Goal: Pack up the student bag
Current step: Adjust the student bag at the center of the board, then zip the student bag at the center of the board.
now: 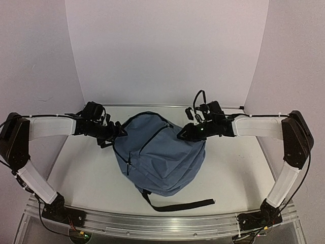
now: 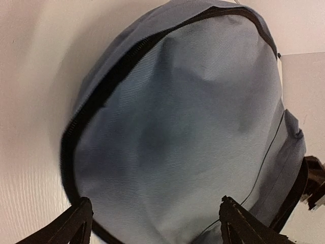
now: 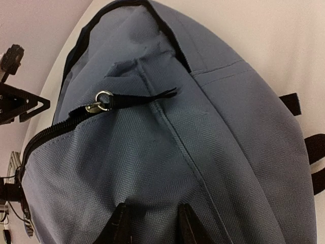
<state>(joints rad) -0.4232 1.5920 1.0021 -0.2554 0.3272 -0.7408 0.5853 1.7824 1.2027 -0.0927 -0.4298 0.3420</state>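
The student bag (image 1: 160,157), a slate-blue backpack, lies in the middle of the table with its black zip line running over the top. My left gripper (image 1: 118,133) is at its left upper edge, open; in the left wrist view the gripper (image 2: 155,218) straddles the bag (image 2: 177,127) with wide-apart fingertips (image 2: 84,216). My right gripper (image 1: 182,134) presses on the bag's right upper side. In the right wrist view this gripper (image 3: 152,226) has its narrow-set fingers pinching a puckered fold of the bag (image 3: 213,152). A metal zip pull (image 3: 104,101) with a black tab lies just ahead.
A black strap (image 1: 177,206) trails from under the bag toward the table's near edge. Another black strap (image 3: 315,152) shows at the bag's far side. White walls close in the back and both sides of the table (image 1: 81,173).
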